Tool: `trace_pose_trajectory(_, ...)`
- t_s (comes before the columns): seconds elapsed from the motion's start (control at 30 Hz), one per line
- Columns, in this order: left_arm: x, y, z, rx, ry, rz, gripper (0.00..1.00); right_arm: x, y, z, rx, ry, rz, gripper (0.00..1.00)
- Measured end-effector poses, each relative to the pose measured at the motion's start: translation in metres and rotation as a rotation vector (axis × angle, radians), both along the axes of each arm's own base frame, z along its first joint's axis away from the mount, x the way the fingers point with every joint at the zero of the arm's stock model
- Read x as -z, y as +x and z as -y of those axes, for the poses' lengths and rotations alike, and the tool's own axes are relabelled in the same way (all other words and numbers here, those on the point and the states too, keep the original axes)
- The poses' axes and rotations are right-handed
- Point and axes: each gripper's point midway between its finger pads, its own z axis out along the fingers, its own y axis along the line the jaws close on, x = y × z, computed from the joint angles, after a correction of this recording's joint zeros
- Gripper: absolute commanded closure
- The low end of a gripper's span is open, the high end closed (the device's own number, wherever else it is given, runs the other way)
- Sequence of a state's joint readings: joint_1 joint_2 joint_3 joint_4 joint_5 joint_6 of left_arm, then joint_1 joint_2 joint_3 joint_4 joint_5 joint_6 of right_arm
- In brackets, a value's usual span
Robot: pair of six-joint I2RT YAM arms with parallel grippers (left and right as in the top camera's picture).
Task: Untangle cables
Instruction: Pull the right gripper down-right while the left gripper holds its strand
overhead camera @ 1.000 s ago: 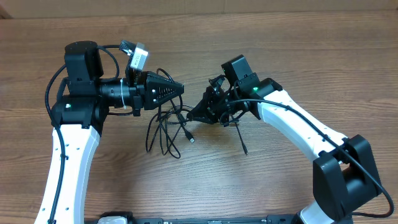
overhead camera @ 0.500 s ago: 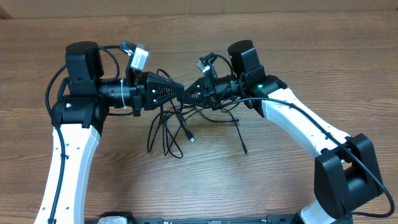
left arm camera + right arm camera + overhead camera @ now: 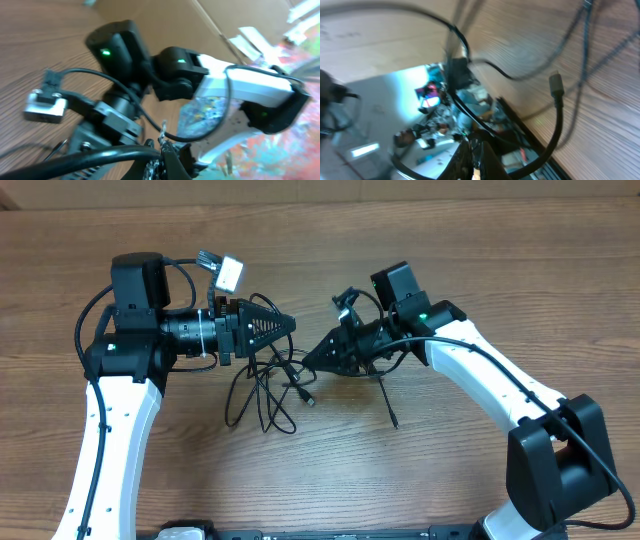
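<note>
Left end effector [image 3: 289, 326] pinches cables [image 3: 262, 395]; right end effector [image 3: 307, 362] pressed together, maybe gripping too.

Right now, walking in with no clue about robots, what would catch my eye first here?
A white-and-black left arm and right arm lean in over a wooden table, their pointed tips nearly meeting mid-table. Under them, thin black cables sprawl in tangled loops. The left gripper looks closed on a strand, and the right gripper is shut beside the tangle.
</note>
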State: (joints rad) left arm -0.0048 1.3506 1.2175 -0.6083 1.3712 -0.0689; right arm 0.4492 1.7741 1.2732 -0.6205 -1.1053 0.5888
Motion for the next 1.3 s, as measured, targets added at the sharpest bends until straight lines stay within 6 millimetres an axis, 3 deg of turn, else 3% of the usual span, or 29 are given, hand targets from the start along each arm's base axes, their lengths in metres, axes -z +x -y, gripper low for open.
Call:
trace_pose_trajectory(0.17,0.012,0.009,-0.003,-0.05,0.045,-0.035,0.96,0.028,-0.013,0.007,-0.024,-0.151,0.044,0.82)
trace_pose_trajectory(0.33,0.005,0.024,-0.005,-0.113,0.035,-0.074,0.96,0.032,-0.005,0.015,-0.032,-0.158,0.123,0.76)
trace_pose_trajectory(0.43,0.008,0.036,-0.011,-0.206,0.028,-0.224,0.96,0.029,0.003,0.024,-0.029,-0.152,0.183,0.69)
trace_pose_trajectory(0.53,0.018,0.049,-0.018,-0.334,0.022,-0.418,0.96,0.014,0.006,0.028,-0.039,-0.132,0.286,0.57)
trace_pose_trajectory(0.7,0.028,0.063,-0.028,-0.512,-0.045,-0.73,0.95,-0.042,0.002,0.026,-0.045,-0.074,0.549,0.45)
trace_pose_trajectory(0.8,0.029,0.067,-0.031,-0.57,-0.103,-0.875,0.96,-0.063,-0.003,0.02,-0.053,-0.047,0.642,0.47)
trace_pose_trajectory(0.93,0.021,0.074,-0.032,-0.595,-0.172,-0.954,0.96,-0.066,-0.01,0.001,-0.088,-0.03,0.707,0.69)
trace_pose_trajectory(1.1,0.0,0.081,-0.029,-0.57,-0.263,-0.984,0.96,-0.075,-0.017,-0.034,-0.099,-0.024,0.832,0.73)
trace_pose_trajectory(1.3,-0.005,0.081,-0.028,-0.558,-0.302,-1.048,0.96,-0.08,-0.017,-0.066,0.013,-0.109,0.921,0.85)
